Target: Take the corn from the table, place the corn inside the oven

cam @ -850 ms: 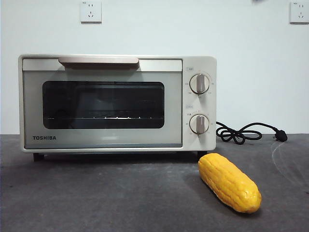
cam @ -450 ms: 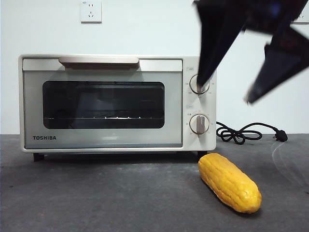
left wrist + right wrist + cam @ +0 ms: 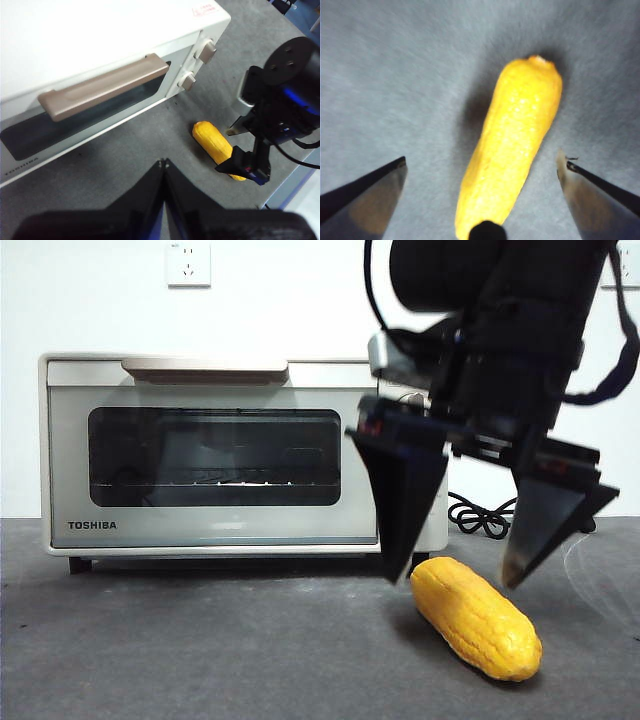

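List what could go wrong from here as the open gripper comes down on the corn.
1. The oven door looks shut, and the left gripper, jaws together, is off its handle; corn may arrive with no opening.
2. The right gripper straddles the rounded cob with jaws wide; an off-centre close could roll it on the table.
3. One jaw hangs close to the oven's front corner and might clip it.

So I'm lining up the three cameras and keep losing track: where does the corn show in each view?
Front view: the corn lies on the table, low and right, in front of the oven's knob end, under the right gripper.
Left wrist view: right of centre, beside the right gripper.
Right wrist view: centre, between the open jaws.
Shared landmark: the right gripper straddling the corn.
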`<state>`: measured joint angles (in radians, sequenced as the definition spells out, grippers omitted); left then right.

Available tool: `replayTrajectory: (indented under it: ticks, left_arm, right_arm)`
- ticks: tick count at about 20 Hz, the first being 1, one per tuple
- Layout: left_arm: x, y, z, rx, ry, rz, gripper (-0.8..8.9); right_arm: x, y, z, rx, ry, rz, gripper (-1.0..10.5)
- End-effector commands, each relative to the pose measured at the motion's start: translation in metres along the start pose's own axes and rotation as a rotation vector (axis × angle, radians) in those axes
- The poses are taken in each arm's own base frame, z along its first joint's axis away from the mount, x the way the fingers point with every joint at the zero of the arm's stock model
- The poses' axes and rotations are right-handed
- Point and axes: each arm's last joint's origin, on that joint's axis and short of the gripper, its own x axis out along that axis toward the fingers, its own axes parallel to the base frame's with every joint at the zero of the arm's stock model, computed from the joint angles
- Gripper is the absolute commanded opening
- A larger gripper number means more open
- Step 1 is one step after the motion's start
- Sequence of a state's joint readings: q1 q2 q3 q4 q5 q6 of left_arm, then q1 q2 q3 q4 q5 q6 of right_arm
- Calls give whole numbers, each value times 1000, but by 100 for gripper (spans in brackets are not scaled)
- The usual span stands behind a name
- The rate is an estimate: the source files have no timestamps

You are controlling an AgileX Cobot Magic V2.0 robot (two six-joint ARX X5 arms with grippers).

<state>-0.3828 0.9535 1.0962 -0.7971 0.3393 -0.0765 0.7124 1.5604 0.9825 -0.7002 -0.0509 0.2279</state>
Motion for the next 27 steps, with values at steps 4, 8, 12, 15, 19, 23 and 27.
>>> replayTrajectory:
  ticks: [4,8,12,15,19,23,27]
  left_arm:
    - [-1,-1,-2,25,17,0,-5]
    - [-1,0,-3,21,30,1,-5]
    - [-1,0,-4,18,38,1,-5]
    - [-1,0,-3,19,32,1,-5]
    - [0,-1,3,39,-25,-3,-5]
    - [8,1,15,66,-104,-8,-5]
    - [27,7,27,81,-147,-10,-5]
  right_arm:
    - [16,0,2,9,32,-11,308]
    - [16,0,1,9,39,-12,157]
    - [15,0,1,8,35,-12,-13]
    - [7,1,2,6,32,-5,-12]
    - [-29,14,4,-33,-65,30,-12]
    - [-85,29,-4,-84,-218,93,-12]
    - [-142,36,-17,-126,-372,156,-12]
